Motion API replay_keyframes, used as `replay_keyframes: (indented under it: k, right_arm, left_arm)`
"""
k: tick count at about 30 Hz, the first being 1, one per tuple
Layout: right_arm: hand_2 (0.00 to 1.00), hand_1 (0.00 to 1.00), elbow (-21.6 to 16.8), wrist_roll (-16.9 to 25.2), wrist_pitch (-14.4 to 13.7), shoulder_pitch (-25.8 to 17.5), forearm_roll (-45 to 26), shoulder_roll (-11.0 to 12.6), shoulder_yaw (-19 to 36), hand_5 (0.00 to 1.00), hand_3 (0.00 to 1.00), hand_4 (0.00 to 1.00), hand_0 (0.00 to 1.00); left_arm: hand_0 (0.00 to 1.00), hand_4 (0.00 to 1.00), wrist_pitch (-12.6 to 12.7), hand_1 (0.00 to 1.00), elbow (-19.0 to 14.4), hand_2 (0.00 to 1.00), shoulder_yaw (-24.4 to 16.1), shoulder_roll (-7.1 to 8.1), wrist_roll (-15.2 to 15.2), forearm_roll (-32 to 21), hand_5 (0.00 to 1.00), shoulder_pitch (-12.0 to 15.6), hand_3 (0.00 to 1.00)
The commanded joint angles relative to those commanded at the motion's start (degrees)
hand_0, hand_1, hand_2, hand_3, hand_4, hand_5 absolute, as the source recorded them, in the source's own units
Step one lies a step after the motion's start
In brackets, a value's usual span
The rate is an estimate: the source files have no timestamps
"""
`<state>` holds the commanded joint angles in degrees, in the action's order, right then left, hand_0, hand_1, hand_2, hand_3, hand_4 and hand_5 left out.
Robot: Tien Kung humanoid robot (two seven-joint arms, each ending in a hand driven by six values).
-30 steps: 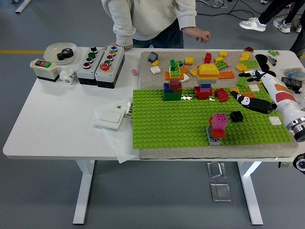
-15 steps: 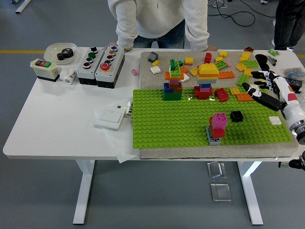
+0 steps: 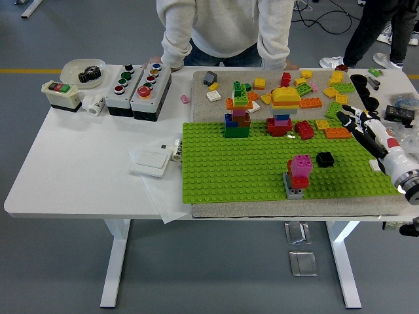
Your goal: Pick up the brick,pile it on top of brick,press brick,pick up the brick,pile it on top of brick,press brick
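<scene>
The right hand [image 3: 362,124] enters from the right edge and hovers over the far right corner of the green baseplate [image 3: 236,170], beside the loose bricks [image 3: 308,88] scattered on the mat behind the plate. Its black fingers [image 3: 346,119] are extended and loosely spread, and no brick is visible between them. The left hand is out of view. On the baseplate, near its front edge, stands a stack [image 3: 298,175]: a grey brick at the bottom, a red one above it and a pink one on top. A single black brick [image 3: 325,158] sits on the plate just right of the stack, apart from it. At the plate's far edge stands a blue, green and brown tower [image 3: 237,123], and further right a red and blue cluster [image 3: 281,124] with a red brick [image 3: 304,129] next to it. An orange brick [image 3: 337,133] lies just below the right hand's fingers. A person [image 3: 226,29] stands at the far side with both hands resting on the table's far edge. On the white table [image 3: 78,170] to the left are two button boxes [image 3: 139,90], a switch box [image 3: 61,95], a bowl [image 3: 83,70] holding a dark gear, and a white wall switch [image 3: 152,161].
</scene>
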<state>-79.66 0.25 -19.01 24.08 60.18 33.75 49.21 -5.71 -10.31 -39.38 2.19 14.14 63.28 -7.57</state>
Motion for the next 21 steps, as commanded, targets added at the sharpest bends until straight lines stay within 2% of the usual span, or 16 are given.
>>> replay_keyframes:
  k: [4, 6, 12, 16, 17, 21]
  right_arm:
    - [0.952, 0.917, 0.0, 0.3, 0.6, 0.0, 1.8, 0.0, 0.6, 0.998, 0.998, 0.998, 0.998]
    - [0.984, 0.953, 0.0, 0.5, 0.9, 0.0, 2.4, 0.0, 0.9, 0.998, 0.998, 0.998, 0.998]
    - [0.993, 0.958, 0.2, 0.6, 1.0, -0.1, 1.8, -0.1, 1.2, 0.998, 0.998, 0.998, 0.998]
    - [0.993, 0.958, 0.4, 3.4, -1.4, -0.3, -2.9, -0.1, 0.7, 0.998, 0.998, 0.998, 0.998]
    - [0.958, 0.902, 0.5, 5.1, -1.6, -0.3, -5.1, -0.1, 0.5, 0.878, 0.998, 0.998, 0.986]
    - [0.958, 0.902, 0.6, 10.1, -2.6, -0.5, -12.4, 0.0, 0.3, 0.878, 0.998, 0.998, 0.986]
  left_arm:
    - [0.792, 0.523, 0.0, 0.705, 0.0, 0.593, 0.0, 0.04, 0.0, 0.0, 0.509, 0.0, 0.533]
    - [0.792, 0.523, 0.0, 0.702, 0.0, 0.592, -0.1, 0.06, -0.1, 0.1, 0.509, 0.0, 0.533]
    - [0.792, 0.524, -0.1, 0.700, 0.0, 0.591, 0.0, 0.13, -0.1, 0.1, 0.509, -0.1, 0.533]
    - [0.792, 0.524, -0.1, 0.700, 0.0, 0.591, -0.2, 0.05, -0.1, 0.3, 0.509, 0.0, 0.533]
    - [0.792, 0.523, -0.1, 0.703, 0.0, 0.591, -0.2, 0.04, -0.1, 0.2, 0.509, 0.0, 0.533]
    - [0.792, 0.523, -0.1, 0.703, 0.0, 0.591, 0.0, 0.02, -0.1, 0.0, 0.509, 0.0, 0.533]
